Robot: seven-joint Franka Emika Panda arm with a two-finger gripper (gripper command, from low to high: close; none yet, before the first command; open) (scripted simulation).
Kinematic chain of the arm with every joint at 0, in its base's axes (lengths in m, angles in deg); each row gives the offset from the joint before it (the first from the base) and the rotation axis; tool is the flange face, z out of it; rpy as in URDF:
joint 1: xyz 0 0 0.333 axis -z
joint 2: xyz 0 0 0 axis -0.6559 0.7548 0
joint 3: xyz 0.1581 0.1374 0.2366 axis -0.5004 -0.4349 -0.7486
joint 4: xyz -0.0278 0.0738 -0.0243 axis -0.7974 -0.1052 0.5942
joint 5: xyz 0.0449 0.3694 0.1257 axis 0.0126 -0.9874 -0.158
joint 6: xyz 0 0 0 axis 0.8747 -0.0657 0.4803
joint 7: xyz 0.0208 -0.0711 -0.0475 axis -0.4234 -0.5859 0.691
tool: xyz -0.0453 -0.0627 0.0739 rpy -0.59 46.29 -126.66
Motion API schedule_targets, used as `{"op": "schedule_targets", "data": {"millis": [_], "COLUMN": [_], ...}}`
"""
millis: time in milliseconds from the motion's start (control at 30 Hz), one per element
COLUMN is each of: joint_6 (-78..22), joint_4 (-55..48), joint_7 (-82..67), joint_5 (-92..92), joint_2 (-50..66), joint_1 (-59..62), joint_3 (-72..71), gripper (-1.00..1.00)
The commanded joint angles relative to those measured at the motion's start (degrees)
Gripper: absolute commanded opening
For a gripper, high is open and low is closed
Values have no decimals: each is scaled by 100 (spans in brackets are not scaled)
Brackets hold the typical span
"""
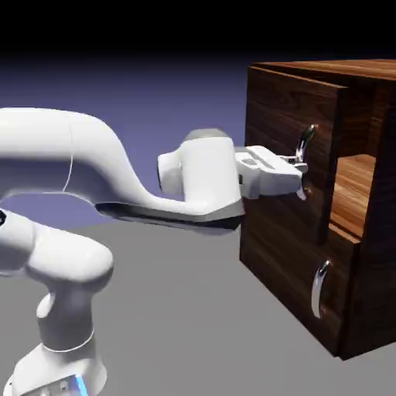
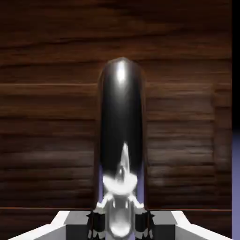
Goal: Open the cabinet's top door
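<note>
Exterior view: gripper (image 1: 300,176) clamps top door (image 1: 290,147) handle (image 1: 307,143); grey table (image 1: 193,309), violet backdrop (image 1: 170,93)

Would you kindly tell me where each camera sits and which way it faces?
Exterior view: stands beside the robot, facing the cabinet; shows the white arm and pincer.
Hand view: sits on the hand, looking along the pincer at the top door; only the fingertips show.
Shared: the top door's handle, gripped in the pincer.
</note>
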Motion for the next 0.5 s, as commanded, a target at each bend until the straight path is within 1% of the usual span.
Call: {"op": "schedule_targets", "data": {"millis": [0,333,467], "joint_6": [-52,-194,-317], "joint_4": [128,1145,1577], "joint_7": [4,19,-389], "joint_5": [-140,-1624,-2589], "joint_2": [-24,-472,-960], "joint_1": [207,2174,2672], "joint_3": [-200,-2274,-2997], "gripper": [-100,-100,-100]}}
